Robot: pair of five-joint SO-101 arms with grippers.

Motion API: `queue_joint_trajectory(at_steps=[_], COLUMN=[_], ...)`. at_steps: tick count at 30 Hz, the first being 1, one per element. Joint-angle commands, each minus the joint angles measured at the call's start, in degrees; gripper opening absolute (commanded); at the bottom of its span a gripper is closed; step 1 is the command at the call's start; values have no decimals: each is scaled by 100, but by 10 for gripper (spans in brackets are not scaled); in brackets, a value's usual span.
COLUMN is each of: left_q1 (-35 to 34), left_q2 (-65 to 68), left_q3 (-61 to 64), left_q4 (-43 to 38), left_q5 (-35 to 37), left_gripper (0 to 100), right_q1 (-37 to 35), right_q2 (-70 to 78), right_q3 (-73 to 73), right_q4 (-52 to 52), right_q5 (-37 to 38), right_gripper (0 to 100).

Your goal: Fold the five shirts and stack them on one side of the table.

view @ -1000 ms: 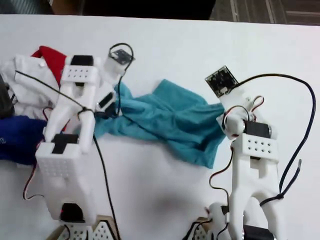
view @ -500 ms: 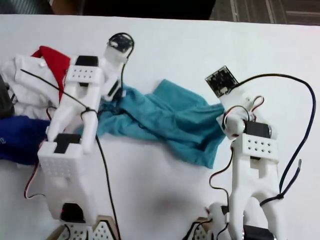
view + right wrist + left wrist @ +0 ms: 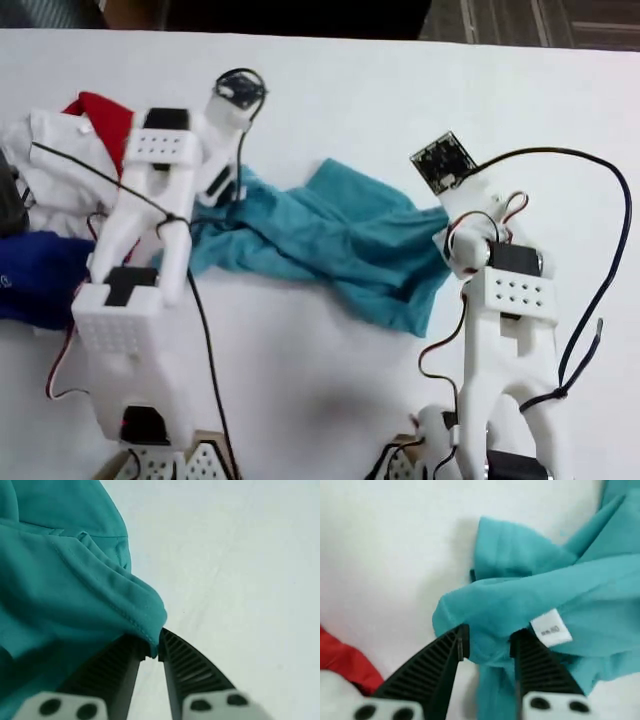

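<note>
I work over a plain matte white tabletop that spreads almost from edge to edge of the high view, its surface smooth and without pattern. The light on it is soft and even, leaving only faint grey shadows along the near side. Seen close from my wrists, the same white surface takes on a slightly cool, bluish tone. Past the tabletop's far edge runs a dark, nearly black strip. To the right of that strip lies a grey floor crossed by pale lines, and to the left sit a small brown patch and a grey ribbed surface, too little of either to identify.
</note>
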Motion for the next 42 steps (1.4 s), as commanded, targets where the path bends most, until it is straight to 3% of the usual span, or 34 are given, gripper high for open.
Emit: queue_joint_trajectory(at_steps=[1,13,18,20,23,29,35,42], left_q1=[-308,-123,18,26,26,-18,26,-35], left_q2=[-44,-18,-18,-26,-62,-149,-923,-1679], left_q3=[-259,-154,224,233,233,224,-303,-1587], left_q4=[79,0,-396,-466,-422,-281,308,1644], left_q5=[-185,-202,-167,-158,-158,-149,-149,-202], left_gripper=[162,162,161,136,13,26,26,26], right_q1=[-31,-40,-40,-40,-48,-48,-13,198], right_q2=[13,13,13,13,13,13,-57,-57], right_q3=[-35,-35,-35,-26,26,26,0,-1591], right_q4=[-101,-101,-101,-101,-110,-110,-699,-611], right_q5=[-44,-44,-44,-44,-44,-44,-176,-554], right_gripper=[21,21,21,21,21,21,21,20])
